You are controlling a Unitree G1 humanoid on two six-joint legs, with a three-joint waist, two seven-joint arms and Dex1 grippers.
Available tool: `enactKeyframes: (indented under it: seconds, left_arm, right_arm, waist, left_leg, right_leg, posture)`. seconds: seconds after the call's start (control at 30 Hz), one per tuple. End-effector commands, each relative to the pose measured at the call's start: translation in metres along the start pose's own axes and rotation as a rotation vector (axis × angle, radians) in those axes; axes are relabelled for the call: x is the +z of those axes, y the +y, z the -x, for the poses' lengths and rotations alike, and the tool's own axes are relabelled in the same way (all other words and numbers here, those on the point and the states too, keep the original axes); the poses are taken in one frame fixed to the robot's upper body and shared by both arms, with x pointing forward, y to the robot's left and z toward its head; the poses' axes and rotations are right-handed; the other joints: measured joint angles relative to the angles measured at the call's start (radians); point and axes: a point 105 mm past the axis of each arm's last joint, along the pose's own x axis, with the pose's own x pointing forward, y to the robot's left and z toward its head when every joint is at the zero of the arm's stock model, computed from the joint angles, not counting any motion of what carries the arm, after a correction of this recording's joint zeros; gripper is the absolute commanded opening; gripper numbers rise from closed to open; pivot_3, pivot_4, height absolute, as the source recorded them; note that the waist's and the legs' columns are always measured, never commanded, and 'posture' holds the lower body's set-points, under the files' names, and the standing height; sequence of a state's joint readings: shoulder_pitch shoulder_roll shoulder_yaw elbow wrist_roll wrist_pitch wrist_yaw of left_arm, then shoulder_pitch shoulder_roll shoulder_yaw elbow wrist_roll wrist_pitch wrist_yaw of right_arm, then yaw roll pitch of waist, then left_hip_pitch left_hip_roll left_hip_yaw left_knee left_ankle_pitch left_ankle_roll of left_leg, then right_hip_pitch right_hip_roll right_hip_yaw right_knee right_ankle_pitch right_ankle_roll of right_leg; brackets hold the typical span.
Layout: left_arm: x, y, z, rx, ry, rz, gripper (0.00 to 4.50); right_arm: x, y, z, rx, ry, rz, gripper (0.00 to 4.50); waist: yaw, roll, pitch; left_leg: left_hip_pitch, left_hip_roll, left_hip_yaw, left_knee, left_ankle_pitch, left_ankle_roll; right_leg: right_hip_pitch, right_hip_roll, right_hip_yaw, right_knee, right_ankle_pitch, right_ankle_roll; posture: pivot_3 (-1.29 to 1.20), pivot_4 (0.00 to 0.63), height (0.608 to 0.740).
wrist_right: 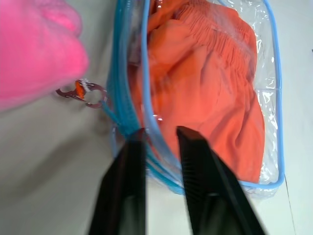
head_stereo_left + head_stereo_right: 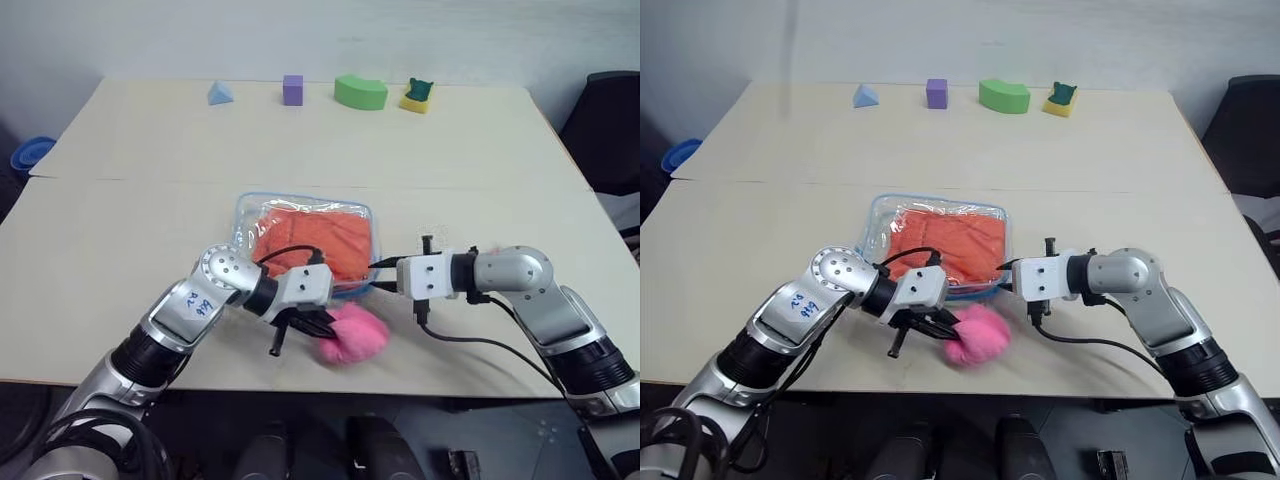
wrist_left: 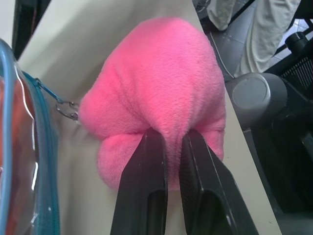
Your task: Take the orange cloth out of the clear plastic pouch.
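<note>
Left end effector (image 3: pixel 168 142) pinches the pink plush heart (image 3: pixel 161 93) beside the clear blue-trimmed plastic pouch (image 1: pixel 205 98); right end effector (image 1: pixel 159 134) clamps the pouch's edge, the bright orange cloth (image 1: pixel 205 93) inside.

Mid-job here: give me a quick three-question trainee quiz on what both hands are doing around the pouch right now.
1. True or false: the orange cloth is already out of the clear plastic pouch.
2. What is the left hand shut on?
A. the pink plush heart
B. the purple cube
C. the green block
3. Which part of the pouch does the right hand pinch?

Key:
1. False; it lies inside.
2. A.
3. Its light blue edge trim, at the near side.
</note>
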State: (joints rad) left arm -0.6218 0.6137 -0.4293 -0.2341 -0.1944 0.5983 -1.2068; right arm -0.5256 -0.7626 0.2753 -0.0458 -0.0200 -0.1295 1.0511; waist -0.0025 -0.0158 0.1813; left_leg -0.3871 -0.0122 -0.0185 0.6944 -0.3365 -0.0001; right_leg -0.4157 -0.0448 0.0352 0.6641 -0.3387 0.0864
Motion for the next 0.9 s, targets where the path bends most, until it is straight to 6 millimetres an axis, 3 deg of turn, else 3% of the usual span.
enactKeyframes:
  seconds: [0.03,0.23,0.4,0.5,0.77,0.9]
  left_arm:
    - [0.010,-0.001,0.009,0.041,-0.040,-0.019,0.36]
    - [0.002,-0.001,0.031,0.144,-0.063,0.062,0.36]
    - [-0.017,-0.011,0.068,0.276,-0.047,0.160,0.36]
    - [-0.039,-0.024,0.092,0.374,-0.002,0.233,0.36]
    - [-0.079,-0.043,0.166,0.674,0.058,0.417,0.36]
    - [-0.087,-0.043,0.176,0.712,0.066,0.422,0.36]
  right_arm:
    - [0.006,-0.003,0.002,0.007,-0.017,0.042,0.04]
    - [-0.001,-0.004,0.006,-0.006,0.012,0.056,0.04]
    - [-0.009,-0.013,0.022,-0.017,0.048,0.095,0.04]
    - [-0.011,-0.019,0.033,-0.033,0.055,0.114,0.04]
    - [-0.015,-0.006,0.057,-0.001,0.067,0.143,0.04]
    - [-0.016,-0.004,0.055,-0.008,0.063,0.124,0.04]
  waist:
    - [0.000,0.000,0.000]
    - [-0.001,0.000,0.000]
    - [-0.002,0.000,0.000]
    - [-0.002,0.000,0.000]
    - [0.003,0.000,0.000]
    - [-0.002,0.001,0.001]
  left_leg:
    - [0.000,0.000,0.000,0.000,0.000,0.000]
    - [0.000,0.000,0.000,0.000,0.000,0.000]
    - [0.000,0.000,0.000,-0.001,0.000,0.000]
    - [0.000,0.000,0.000,-0.001,0.000,0.000]
    - [0.000,0.000,-0.001,-0.003,0.000,0.001]
    - [0.002,0.000,0.000,-0.004,-0.001,0.001]
  right_leg:
    - [0.000,0.000,0.000,0.000,0.000,0.000]
    - [0.000,0.000,0.000,0.000,0.000,0.000]
    - [0.000,0.000,0.000,0.000,0.000,0.000]
    - [0.000,-0.001,0.000,-0.001,0.000,0.000]
    - [0.001,-0.002,-0.001,-0.004,0.000,0.000]
    - [0.002,-0.002,-0.001,-0.004,0.000,0.000]
  posture:
    - [0.00,0.150,0.740]
    - [0.00,0.150,0.740]
    - [0.00,0.150,0.740]
    - [0.00,0.150,0.740]
    - [0.00,0.150,0.740]
    - [0.00,0.150,0.740]
